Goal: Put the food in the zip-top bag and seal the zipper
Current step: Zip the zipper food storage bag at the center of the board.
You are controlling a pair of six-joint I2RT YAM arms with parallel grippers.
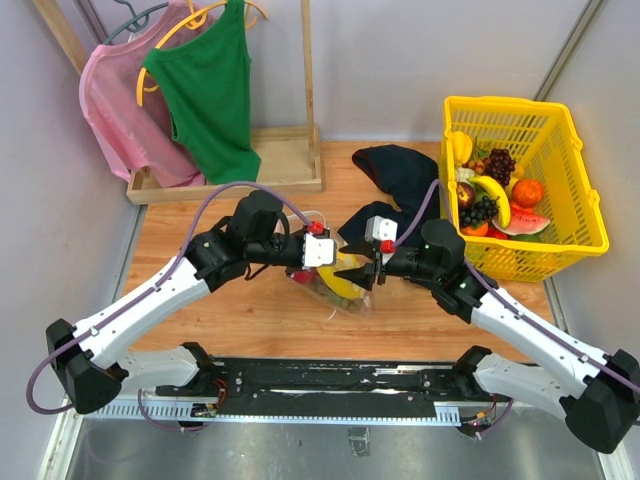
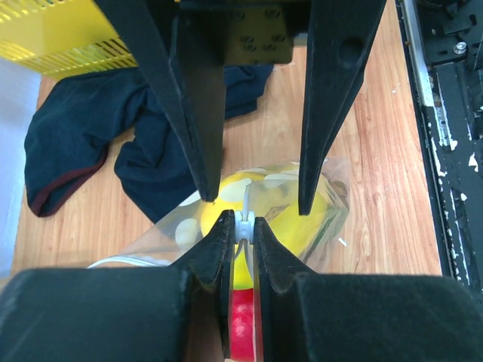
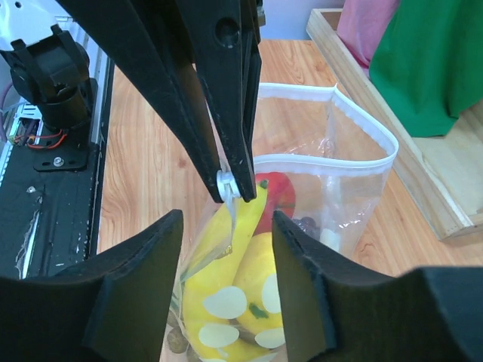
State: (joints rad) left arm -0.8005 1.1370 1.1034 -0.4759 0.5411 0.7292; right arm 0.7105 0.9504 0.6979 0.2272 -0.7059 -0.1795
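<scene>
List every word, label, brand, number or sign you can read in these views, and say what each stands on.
No text can be read in any view.
The pale ovals over the yellow fruit in the bag show no letters.
The basket and the cloth show no labels.

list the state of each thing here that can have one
clear plastic zip-top bag: mouth open, partly filled
white zipper strip: unsealed, pinched by the left gripper
left gripper: shut on the white zipper strip
right gripper: open, fingers either side of the bag
yellow banana: inside the bag
red apple: inside the bag
yellow plastic lattice basket: holding fruit
dark navy cloth: crumpled
</scene>
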